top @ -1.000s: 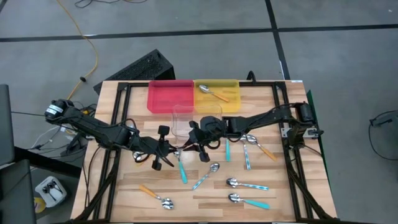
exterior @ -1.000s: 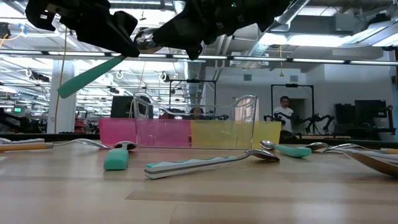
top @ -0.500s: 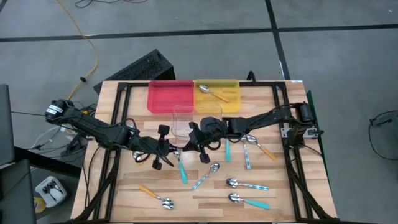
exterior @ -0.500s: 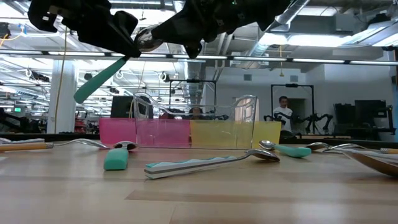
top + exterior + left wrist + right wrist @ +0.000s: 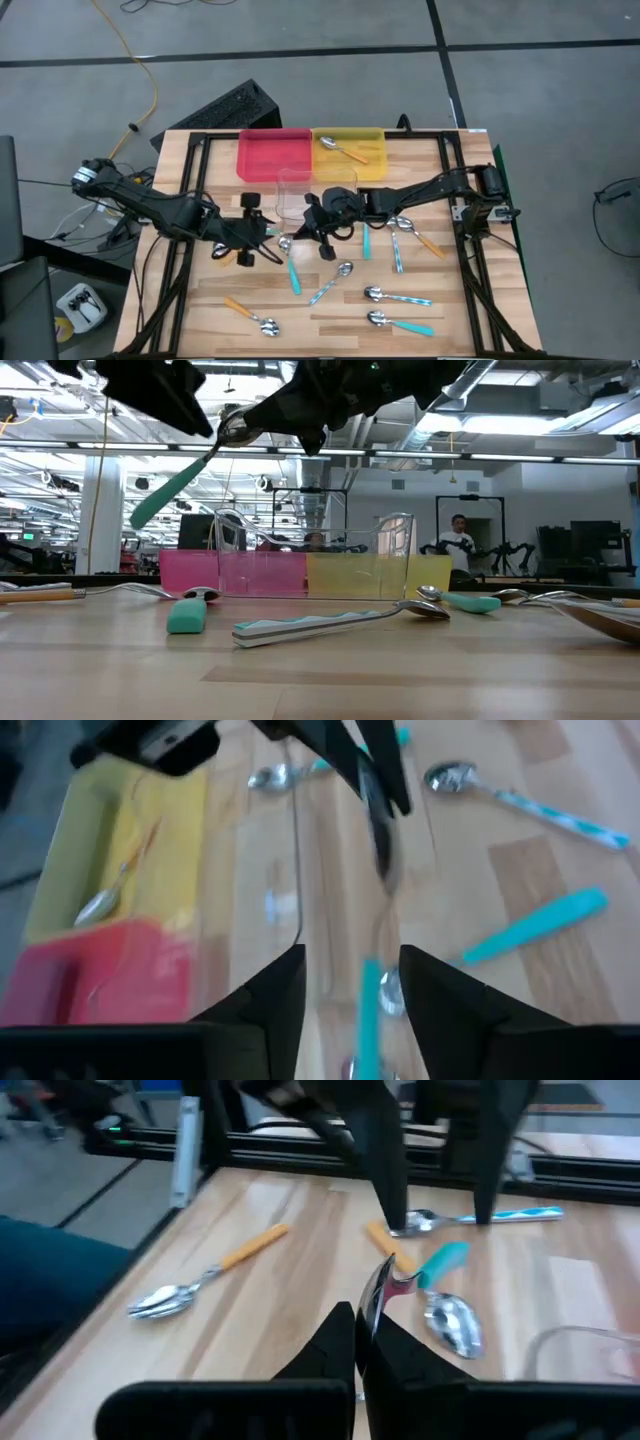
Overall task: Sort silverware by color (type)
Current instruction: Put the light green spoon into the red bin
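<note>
A teal-handled spoon (image 5: 290, 265) hangs above the table's middle, its bowl in my shut right gripper (image 5: 293, 240). In the low view the teal handle (image 5: 165, 485) slants down from the bowl (image 5: 232, 425). My left gripper (image 5: 262, 236) stands just left of the spoon and is open. In the left wrist view its fingers (image 5: 275, 1005) stand on either side of the handle (image 5: 368, 1020) without touching it. Other spoons lie on the wood. One teal spoon (image 5: 400, 297) and an orange one (image 5: 250, 315) lie near the front. My right gripper pinches the spoon's metal bowl (image 5: 380, 1285) between its two fingers. They come slanting down from the table's right side. The spoon is lifted clear of the table. Its teal handle (image 5: 442, 1264) hangs below the fingers and slants down toward the table's left side.
A red tray (image 5: 272, 155) and a yellow tray (image 5: 365, 165) with one orange spoon (image 5: 340, 150) stand at the far edge. A clear tray (image 5: 300, 190) stands in front of them. Several spoons lie right of centre and near the front edge.
My left gripper has opened and let go of the teal spoon. It has drawn back up and toward the table's left edge. The spoon stays in my right gripper, and its handle has swung to hang more steeply.
</note>
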Motion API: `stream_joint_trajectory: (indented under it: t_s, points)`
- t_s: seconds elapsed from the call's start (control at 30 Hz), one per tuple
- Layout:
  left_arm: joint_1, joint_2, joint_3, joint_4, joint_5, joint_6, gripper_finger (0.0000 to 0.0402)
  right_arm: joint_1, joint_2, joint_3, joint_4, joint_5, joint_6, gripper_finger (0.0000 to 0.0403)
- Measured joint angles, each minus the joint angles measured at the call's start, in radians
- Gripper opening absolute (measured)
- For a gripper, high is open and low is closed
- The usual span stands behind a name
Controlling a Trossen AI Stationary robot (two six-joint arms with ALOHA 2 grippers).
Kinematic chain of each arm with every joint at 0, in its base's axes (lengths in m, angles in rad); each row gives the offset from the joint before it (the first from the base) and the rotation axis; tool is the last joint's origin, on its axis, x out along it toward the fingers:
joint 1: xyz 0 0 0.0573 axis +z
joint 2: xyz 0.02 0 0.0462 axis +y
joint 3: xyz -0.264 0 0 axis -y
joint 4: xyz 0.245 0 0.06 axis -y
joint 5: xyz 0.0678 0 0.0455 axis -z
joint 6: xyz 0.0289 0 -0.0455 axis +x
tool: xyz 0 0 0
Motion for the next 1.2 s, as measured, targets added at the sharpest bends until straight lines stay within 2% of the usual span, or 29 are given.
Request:
stream_joint_trajectory:
  t_s: [0.17,0.27,0.43,0.57,0.8,0.87,0.97,1.03,1.1,1.2]
  points:
    - [-0.013,-0.001,0.149,-0.209,-0.004,-0.062,0.0157,-0.028,0.000,0.059,-0.017,0.038,-0.006,0.0022]
    - [-0.022,-0.011,0.207,-0.302,-0.023,-0.096,0.0157,-0.048,0.000,0.117,-0.097,0.094,-0.049,0.0022]
    - [-0.039,-0.063,0.213,-0.358,-0.030,-0.127,0.0158,-0.105,-0.001,0.244,-0.265,0.227,-0.109,0.0022]
    - [-0.060,-0.127,0.192,-0.346,-0.031,-0.150,0.0158,-0.160,-0.001,0.293,-0.292,0.273,-0.138,0.0022]
    - [-0.106,-0.228,0.150,-0.266,-0.082,-0.172,0.0158,-0.274,0.003,0.296,-0.251,0.270,-0.140,0.0022]
    - [-0.118,-0.256,0.124,-0.240,-0.088,-0.170,0.0158,-0.301,0.040,0.300,-0.189,0.259,-0.133,0.0022]
    - [-0.125,-0.287,0.088,-0.212,-0.105,-0.171,0.0158,-0.345,0.085,0.292,-0.140,0.167,-0.099,0.0022]
    - [-0.125,-0.303,0.063,-0.205,-0.110,-0.181,0.0158,-0.362,0.136,0.301,-0.034,0.163,-0.082,0.0022]
    - [-0.125,-0.319,0.038,-0.191,-0.107,-0.196,0.0158,-0.387,0.162,0.291,-0.042,0.141,-0.048,0.0022]
    - [-0.125,-0.335,0.013,-0.188,-0.107,-0.207,0.0158,-0.428,0.224,0.296,0.071,0.056,0.019,0.0022]
